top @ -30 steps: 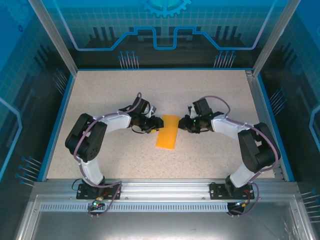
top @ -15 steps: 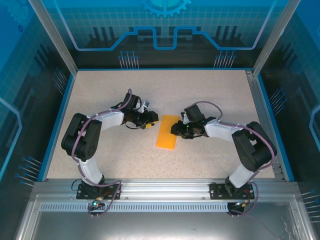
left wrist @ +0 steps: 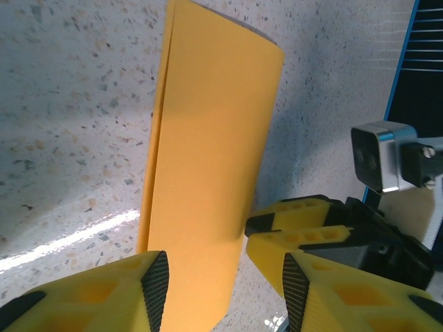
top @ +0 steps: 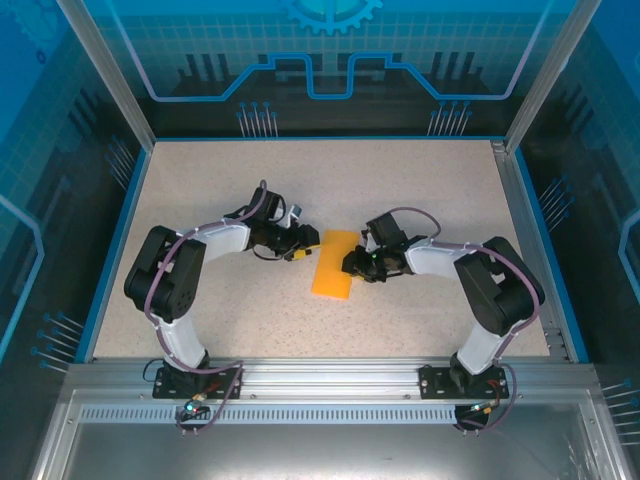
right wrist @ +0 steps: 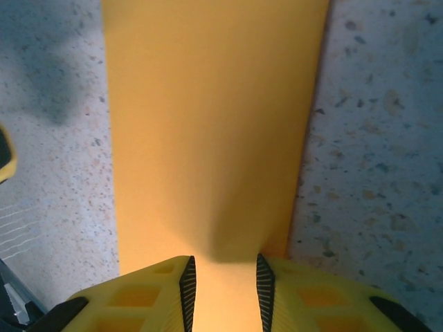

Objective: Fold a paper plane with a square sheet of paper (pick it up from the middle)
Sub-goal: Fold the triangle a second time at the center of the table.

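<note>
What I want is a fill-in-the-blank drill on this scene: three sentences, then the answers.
1. The thin orange-yellow paper sheet lies folded into a long ____.
2. It rests on the speckled table, ____ the left hand and the right hand.
3. Both hands' fingers are coloured ____.
Answers: rectangle; between; yellow.

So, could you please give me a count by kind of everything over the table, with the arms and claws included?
Folded orange-yellow sheet of paper: 1
Robot arms: 2, the left arm and the right arm
Yellow-fingered claws: 2, the left claw and the right claw
Total: 5
</note>
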Available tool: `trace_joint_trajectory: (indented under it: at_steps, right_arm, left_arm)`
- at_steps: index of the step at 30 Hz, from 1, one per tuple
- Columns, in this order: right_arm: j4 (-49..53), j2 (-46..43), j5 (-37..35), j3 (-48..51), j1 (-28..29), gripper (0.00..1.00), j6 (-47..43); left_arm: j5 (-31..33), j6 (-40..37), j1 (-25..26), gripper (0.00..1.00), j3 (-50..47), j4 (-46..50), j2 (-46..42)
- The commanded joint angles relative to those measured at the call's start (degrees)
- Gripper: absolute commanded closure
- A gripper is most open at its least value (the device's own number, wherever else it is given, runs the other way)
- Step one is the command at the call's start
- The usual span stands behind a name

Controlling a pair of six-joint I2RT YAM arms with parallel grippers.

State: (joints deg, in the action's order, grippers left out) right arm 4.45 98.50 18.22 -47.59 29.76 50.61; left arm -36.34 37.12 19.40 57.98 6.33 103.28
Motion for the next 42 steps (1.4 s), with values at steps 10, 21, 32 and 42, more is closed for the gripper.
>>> trace_joint_trajectory:
  at_steps: [10,21,32,42]
  right_arm:
    - [2.4,2.2,-2.7,3.3,0.6,0.7,-1.0]
    - [2.5,2.7,-3.0,3.5,0.5,0.7,-1.3]
    - [2.2,2.4,-3.0,3.7,0.6,0.7,-1.2]
    - [0.7,2.9,-2.4,3.9,0.6,0.69,-0.7]
  left_arm:
    - [-1.6,-1.8,1.6,0.48,-1.7,5.5,-0.7]
    - [-4.4,3.5,2.4,0.47,-9.8,4.4,-6.3]
    - [-5.3,7.0,4.3,0.49,-11.2,0.0,-4.2]
    - [-5.8,8.0,4.3,0.48,-11.9,-2.3,-2.2]
